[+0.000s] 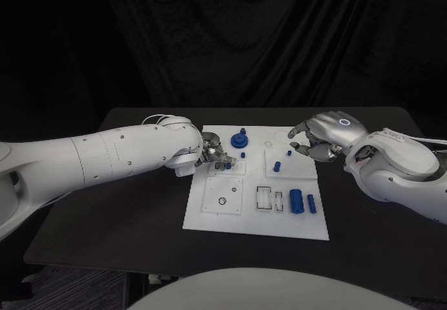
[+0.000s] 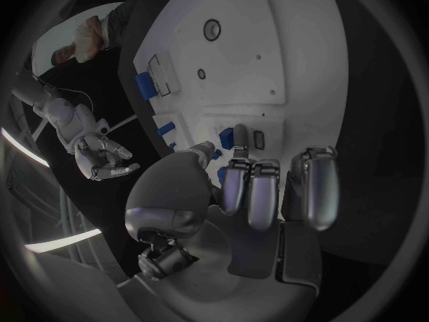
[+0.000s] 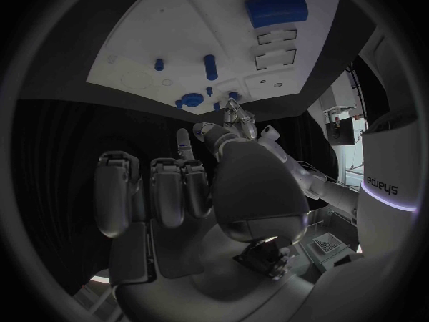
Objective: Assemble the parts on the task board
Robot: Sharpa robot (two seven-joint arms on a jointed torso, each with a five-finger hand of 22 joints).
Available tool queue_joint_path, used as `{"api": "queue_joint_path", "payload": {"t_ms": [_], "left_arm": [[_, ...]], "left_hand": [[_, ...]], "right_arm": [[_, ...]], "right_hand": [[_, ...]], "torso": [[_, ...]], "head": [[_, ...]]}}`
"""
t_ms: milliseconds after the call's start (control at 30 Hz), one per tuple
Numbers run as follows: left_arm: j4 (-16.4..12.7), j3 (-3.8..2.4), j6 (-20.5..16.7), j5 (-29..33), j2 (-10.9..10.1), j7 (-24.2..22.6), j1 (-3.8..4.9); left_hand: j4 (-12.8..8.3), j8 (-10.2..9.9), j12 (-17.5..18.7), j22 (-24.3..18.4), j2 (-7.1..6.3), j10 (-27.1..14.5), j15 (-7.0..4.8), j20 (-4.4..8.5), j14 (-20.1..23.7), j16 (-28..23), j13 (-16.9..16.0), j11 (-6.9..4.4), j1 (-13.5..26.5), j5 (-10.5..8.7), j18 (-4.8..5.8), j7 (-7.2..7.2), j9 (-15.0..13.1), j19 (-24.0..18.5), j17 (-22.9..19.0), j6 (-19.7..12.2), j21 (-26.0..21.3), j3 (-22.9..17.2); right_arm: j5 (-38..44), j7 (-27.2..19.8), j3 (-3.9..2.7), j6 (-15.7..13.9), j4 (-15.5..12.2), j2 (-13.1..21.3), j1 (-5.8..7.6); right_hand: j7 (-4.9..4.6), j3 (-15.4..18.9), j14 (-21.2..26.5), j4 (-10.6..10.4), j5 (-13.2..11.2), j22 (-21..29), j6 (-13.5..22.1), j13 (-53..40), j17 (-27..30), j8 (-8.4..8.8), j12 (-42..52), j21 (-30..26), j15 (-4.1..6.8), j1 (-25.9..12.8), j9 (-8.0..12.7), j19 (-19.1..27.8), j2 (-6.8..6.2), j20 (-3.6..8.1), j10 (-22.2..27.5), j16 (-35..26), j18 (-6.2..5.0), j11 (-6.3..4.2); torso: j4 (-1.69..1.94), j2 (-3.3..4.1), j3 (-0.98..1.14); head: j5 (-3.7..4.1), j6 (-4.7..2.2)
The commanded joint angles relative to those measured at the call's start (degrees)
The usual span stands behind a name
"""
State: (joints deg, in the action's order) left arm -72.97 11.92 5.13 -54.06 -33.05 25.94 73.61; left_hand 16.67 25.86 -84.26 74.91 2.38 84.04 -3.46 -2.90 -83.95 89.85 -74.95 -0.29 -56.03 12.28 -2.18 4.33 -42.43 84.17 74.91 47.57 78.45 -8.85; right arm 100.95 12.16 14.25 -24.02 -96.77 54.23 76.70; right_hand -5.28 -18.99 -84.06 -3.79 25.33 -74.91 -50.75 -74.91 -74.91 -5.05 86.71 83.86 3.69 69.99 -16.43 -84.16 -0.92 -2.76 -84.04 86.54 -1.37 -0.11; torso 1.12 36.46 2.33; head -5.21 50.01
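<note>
A: Start at the near edge of the task board (image 1: 210, 216). What's there?

B: It lies flat in the middle of the black worktop (image 1: 103, 226). On its near right part are a thick blue cylinder (image 1: 295, 201) and a slimmer blue bar (image 1: 311, 204), side by side, just right of two outlined slots.

A: And further back?

B: A small upright blue peg (image 1: 276, 166) stands in the right middle. At the far left of the board stands a blue knob-topped part (image 1: 240, 137).

A: The left hand (image 1: 210, 155)?

B: Its arm reaches in low across the worktop, the hand over the board's left edge, fingers curled down well above a small blue part (image 2: 239, 137). The fingertips do not touch it, and it is not gripped.

A: The right hand (image 1: 318, 137)?

B: It hovers above the board's far right corner, back of the hand up, fingers bent inward and apart, holding nothing.
</note>
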Motion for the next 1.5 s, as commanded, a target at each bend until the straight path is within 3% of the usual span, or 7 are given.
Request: {"api": "queue_joint_path", "payload": {"t_ms": [33, 433, 567, 833, 933, 1133, 1500], "left_arm": [[0.1, 0.20, 1.4, -0.1, 0.0, -0.3, -0.43], [-1.5, 0.20, -3.2, -0.1, -1.4, -2.9, -0.43], [-4.5, 0.19, -8.9, -2.0, -3.9, -5.8, -0.29], [-8.2, 0.19, -10.7, -5.9, -8.0, -7.3, 2.86], [-8.1, 0.19, -7.9, -6.2, -8.7, -8.2, 4.12], [-4.8, 0.19, -3.3, -6.5, -8.0, -7.7, 5.79], [5.2, 0.20, 2.5, -6.6, -1.7, -2.2, 6.03]], "left_hand": [[0.0, 0.2, 0.2, 11.0, 0.26, 1.3, 0.31, -0.35, -6.1, 0.1, -10.4, 0.34, 0.9, -0.43, -0.56, -0.05, -0.1, 0.4, 15.1, 0.5, -0.2, 0.7], [-0.1, 3.7, -0.7, 11.7, 1.72, 2.0, -0.35, 0.26, -6.1, 0.1, -11.0, -0.46, 1.7, -2.02, -0.28, -1.01, -4.8, 1.2, 15.1, 1.1, 1.0, 5.0], [-1.5, 6.1, -2.3, 12.3, 0.79, 3.4, -1.07, 0.95, -6.1, 0.1, -12.2, -1.24, -3.2, 8.42, 0.05, -1.85, -7.6, 2.0, 15.1, 1.0, 2.4, 5.0], [-1.6, 8.3, -5.5, 13.1, -0.48, 5.8, -1.87, 1.69, -6.1, 0.1, -14.9, -2.15, -6.4, 11.79, 0.64, -2.79, -10.0, 3.2, 15.1, 2.1, 5.0, 4.9], [-2.2, 10.2, -5.7, 13.5, -0.98, 6.0, -2.50, 2.33, -6.1, 0.1, -15.1, -2.87, -9.7, 18.39, 0.99, -3.56, -12.4, 3.9, 15.1, 2.4, 6.5, 4.2], [-2.9, 10.1, -5.7, 13.8, -1.63, 6.0, -2.59, 2.48, -6.1, 0.1, -15.1, -3.01, -13.0, 14.10, 1.17, -3.73, -13.6, 4.1, 15.1, 2.1, 7.3, 2.7], [-0.1, 8.6, -5.7, 13.7, -1.98, 6.0, -1.91, 1.90, -6.1, 0.1, -15.1, -2.24, -8.4, 4.91, 1.12, -2.89, -14.1, 4.0, 15.1, 2.7, 7.2, 4.1]], "right_arm": [[0.4, 1.1, -0.04, 0.2, 0.0, -0.1, -0.19], [0.4, 1.1, -0.04, -0.5, 0.0, 0.2, -0.27], [0.4, 1.2, -0.04, -0.6, 0.0, 0.7, -0.27], [0.4, 1.3, -0.04, -0.6, 0.0, 1.1, -0.27], [0.4, 1.3, -0.04, -0.6, 0.2, 1.0, -0.27], [0.4, 1.3, -0.04, -0.4, 1.1, 0.5, -0.26], [0.4, 1.1, -0.04, -0.1, 2.0, 0.1, -0.48]], "right_hand": [[0.00, -0.5, -4.5, 0.0, 0.4, -13.0, -0.2, -11.5, -8.3, 0.32, -0.2, 0.3, 0.37, 0.5, 0.1, -2.9, 0.15, 0.40, -3.0, -0.2, -0.17, -0.35], [0.00, -0.5, -4.5, 0.0, 0.4, -13.0, -0.2, -11.5, -8.3, 0.32, -0.2, 0.3, 0.37, 0.5, 0.1, -2.9, 0.15, 0.40, -3.0, -0.2, -0.17, -0.35], [-0.01, -0.6, -4.5, 0.1, 0.6, -13.0, -0.3, -11.5, -8.4, 0.33, -0.3, 0.3, 0.37, 0.6, 0.1, -2.8, 0.12, 0.41, -3.0, -0.2, -0.18, -0.34], [-0.05, -0.6, -4.5, 0.0, 0.6, -13.1, -0.3, -11.5, -8.5, 0.33, -0.2, 0.4, 0.37, 0.5, 0.1, -2.9, 0.15, 0.41, -3.0, -0.1, -0.15, -0.32], [-0.05, -0.7, -4.5, -0.1, 0.7, -13.1, -0.3, -11.5, -8.5, 0.34, -0.2, 0.4, 0.36, 0.4, 0.1, -2.9, 0.23, 0.41, -3.1, -0.1, -0.15, -0.32], [-0.05, -0.7, -4.5, -0.2, 0.8, -13.1, -0.3, -11.5, -8.5, 0.35, -0.2, 0.4, 0.36, 0.3, 0.1, -2.9, 0.37, 0.41, -3.1, -0.1, -0.13, -0.31], [-0.05, -0.9, -4.6, -0.3, 0.9, -13.2, -0.3, -11.6, -8.7, 0.43, -0.1, 0.6, 0.36, 0.1, 0.2, -3.0, 0.53, 0.41, -3.1, 0.0, -0.09, -0.31]], "torso": [[-0.02, 0.01, 0.00], [-0.03, 0.00, 0.01], [0.07, -0.02, 0.00], [0.01, -0.02, 0.10], [0.03, -0.07, 0.18], [-0.11, -0.03, -0.04], [-0.22, -0.02, -0.07]], "head": [[-0.02, -0.01], [-0.41, -0.01], [-0.34, -0.01], [-0.02, -0.01], [0.14, -0.01], [-0.12, -0.01], [-0.10, -0.01]]}}
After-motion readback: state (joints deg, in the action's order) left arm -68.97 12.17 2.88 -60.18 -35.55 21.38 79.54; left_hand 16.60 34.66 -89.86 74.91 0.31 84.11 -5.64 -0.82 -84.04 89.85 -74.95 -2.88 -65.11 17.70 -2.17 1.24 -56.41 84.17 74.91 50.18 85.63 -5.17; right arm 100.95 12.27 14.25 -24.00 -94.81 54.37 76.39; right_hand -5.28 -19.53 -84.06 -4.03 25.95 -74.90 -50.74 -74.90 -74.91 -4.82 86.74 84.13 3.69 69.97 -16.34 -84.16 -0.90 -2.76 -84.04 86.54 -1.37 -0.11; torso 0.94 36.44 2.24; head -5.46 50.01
